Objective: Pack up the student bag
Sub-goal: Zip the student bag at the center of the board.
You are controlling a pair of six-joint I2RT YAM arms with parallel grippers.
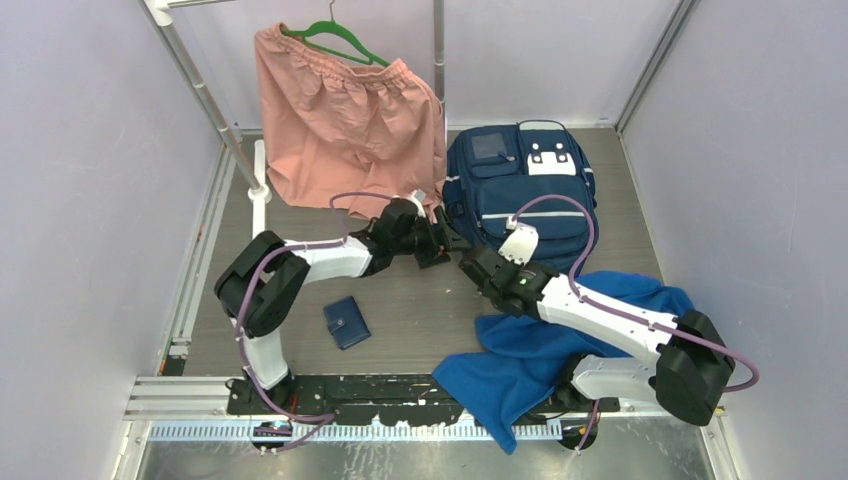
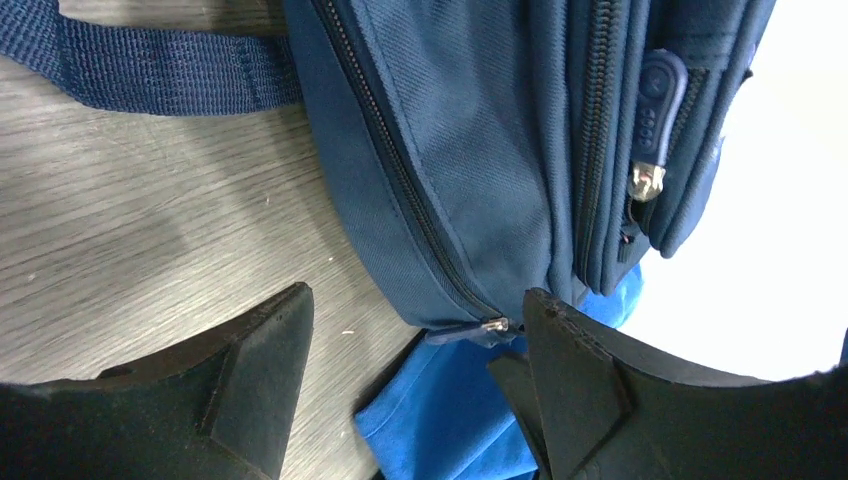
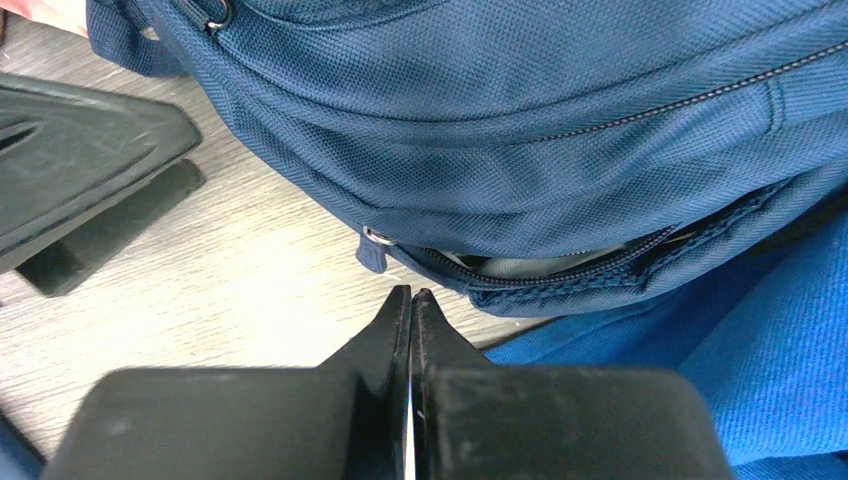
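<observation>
Pale lilac walls [image 1: 90, 150] closed in workspace on three sides. Grey wood-grain tabletop [image 1: 410, 300]. White metal clothes rack [image 1: 210, 100] stood back left. Light was even.

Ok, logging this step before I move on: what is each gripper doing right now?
Left gripper: open, holding nothing, by the student bag.
Right gripper: shut, holding nothing.

The navy student bag [image 1: 520, 190] lies flat, front up, its lower zipper partly open.
</observation>
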